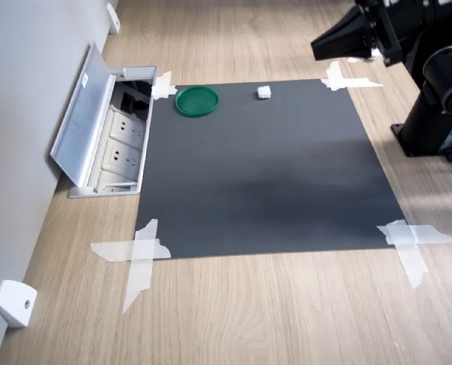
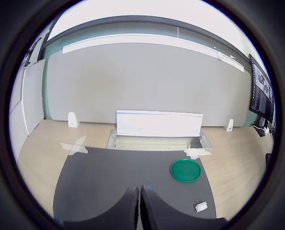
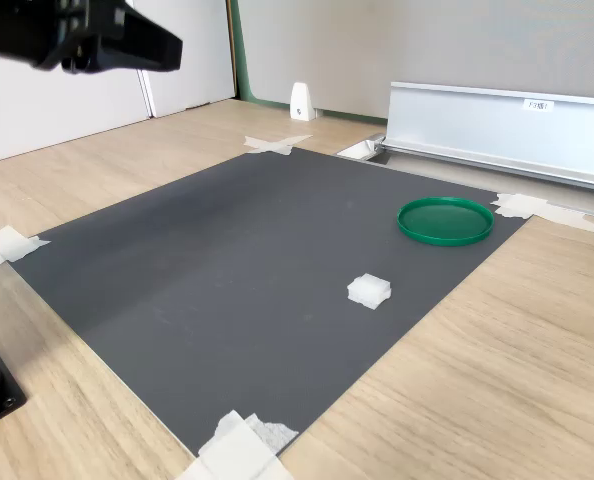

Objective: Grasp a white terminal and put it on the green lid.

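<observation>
- Dark mat (image 1: 256, 175) taped onto a wood table (image 1: 272, 319), grey wall behind.
- Terminal (image 3: 368, 290): tiny white block, sits on the mat near the lid (image 3: 444, 220), not touching.
- My gripper (image 2: 138, 208) hangs above the mat, fingers pressed together, holding nothing.

White terminal (image 3: 369, 290) sits on black mat (image 3: 227, 270), apart from green lid (image 3: 445, 220). Gripper (image 3: 172, 52) raised, jaws together, empty.

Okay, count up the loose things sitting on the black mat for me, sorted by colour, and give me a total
White: 1, the white terminal, lying on the mat near its edge.
Green: 1, the green lid, flat on the mat near a taped corner.
Total: 2. The tape strips holding the corners are not counted.
</observation>
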You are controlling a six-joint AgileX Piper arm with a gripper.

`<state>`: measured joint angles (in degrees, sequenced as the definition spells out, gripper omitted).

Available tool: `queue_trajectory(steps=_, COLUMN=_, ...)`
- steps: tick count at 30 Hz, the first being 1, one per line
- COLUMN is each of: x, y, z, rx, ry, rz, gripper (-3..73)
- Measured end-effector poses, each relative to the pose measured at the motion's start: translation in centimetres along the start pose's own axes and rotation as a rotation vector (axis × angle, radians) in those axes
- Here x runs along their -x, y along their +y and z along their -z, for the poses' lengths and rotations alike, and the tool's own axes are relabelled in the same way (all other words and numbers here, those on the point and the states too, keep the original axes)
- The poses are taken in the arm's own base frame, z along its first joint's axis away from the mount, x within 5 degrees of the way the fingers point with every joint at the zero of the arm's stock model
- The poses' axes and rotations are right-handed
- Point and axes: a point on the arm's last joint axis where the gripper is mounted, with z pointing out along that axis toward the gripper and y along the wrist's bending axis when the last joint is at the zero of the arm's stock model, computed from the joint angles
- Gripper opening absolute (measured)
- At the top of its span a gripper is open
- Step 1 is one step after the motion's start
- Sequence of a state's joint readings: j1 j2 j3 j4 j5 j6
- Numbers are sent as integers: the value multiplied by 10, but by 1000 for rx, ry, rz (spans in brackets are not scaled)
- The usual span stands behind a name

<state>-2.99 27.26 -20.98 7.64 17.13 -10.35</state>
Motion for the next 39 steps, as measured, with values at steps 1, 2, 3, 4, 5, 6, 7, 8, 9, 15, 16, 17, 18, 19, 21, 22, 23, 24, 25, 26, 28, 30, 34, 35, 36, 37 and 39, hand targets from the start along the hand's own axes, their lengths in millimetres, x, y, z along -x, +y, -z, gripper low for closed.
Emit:
queue_trajectory(steps=1, x=5, y=0, z=-3, rx=5, ry=28, rz=6, gripper=-9)
queue_trajectory(steps=2, x=8, y=0, z=-5, rx=9, ry=58, rz=11, gripper=-9)
queue_trajectory(steps=3, x=13, y=0, z=-8, rx=12, ry=88, rz=19, gripper=-9)
queue_trajectory(steps=4, x=17, y=-1, z=-11, rx=13, ry=117, rz=29, gripper=-9)
queue_trajectory(steps=5, x=21, y=-2, z=-14, rx=12, ry=146, rz=44, gripper=-9)
queue_trajectory(steps=6, x=23, y=-2, z=-17, rx=11, ry=174, rz=56, gripper=-9)
queue_trajectory(steps=7, x=26, y=-3, z=-20, rx=6, ry=205, rz=71, gripper=-9)
queue_trajectory(steps=8, x=31, y=-5, z=-22, rx=-1, ry=233, rz=80, gripper=-9)
queue_trajectory(steps=9, x=33, y=-6, z=-25, rx=-9, ry=268, rz=84, gripper=-9)
queue_trajectory(steps=15, x=40, y=-16, z=-40, rx=-96, ry=479, rz=56, gripper=-9)
queue_trajectory(steps=16, x=42, y=-18, z=-42, rx=-108, ry=508, rz=64, gripper=-9)
queue_trajectory(steps=17, x=43, y=-19, z=-44, rx=-116, ry=534, rz=75, gripper=-9)
queue_trajectory(steps=18, x=44, y=-20, z=-46, rx=-119, ry=559, rz=84, gripper=-9)
queue_trajectory(steps=19, x=44, y=-20, z=-48, rx=-120, ry=584, rz=102, gripper=-9)
queue_trajectory(steps=21, x=46, y=-24, z=-51, rx=-125, ry=623, rz=116, gripper=-9)
queue_trajectory(steps=22, x=46, y=-28, z=-54, rx=-128, ry=640, rz=113, gripper=-9)
queue_trajectory(steps=23, x=46, y=-32, z=-56, rx=-133, ry=654, rz=105, gripper=-9)
queue_trajectory(steps=24, x=46, y=-37, z=-58, rx=-138, ry=664, rz=96, gripper=-9)
queue_trajectory(steps=25, x=46, y=-42, z=-59, rx=-137, ry=670, rz=87, gripper=-9)
queue_trajectory(steps=26, x=46, y=-48, z=-60, rx=-138, ry=679, rz=88, gripper=-9)
queue_trajectory(steps=28, x=46, y=-61, z=-60, rx=-139, ry=698, rz=111, gripper=-9)
queue_trajectory(steps=30, x=46, y=-72, z=-61, rx=-126, ry=720, rz=150, gripper=-9)
queue_trajectory(steps=34, x=43, y=-97, z=-65, rx=-97, ry=784, rz=215, gripper=0)
queue_trajectory(steps=35, x=43, y=-103, z=-66, rx=-90, ry=800, rz=230, gripper=8)
queue_trajectory(steps=36, x=42, y=-108, z=-66, rx=-88, ry=814, rz=235, gripper=20)
queue_trajectory(steps=37, x=41, y=-113, z=-67, rx=-83, ry=831, rz=239, gripper=38)
queue_trajectory(steps=39, x=40, y=-122, z=-70, rx=-74, ry=858, rz=239, gripper=86)
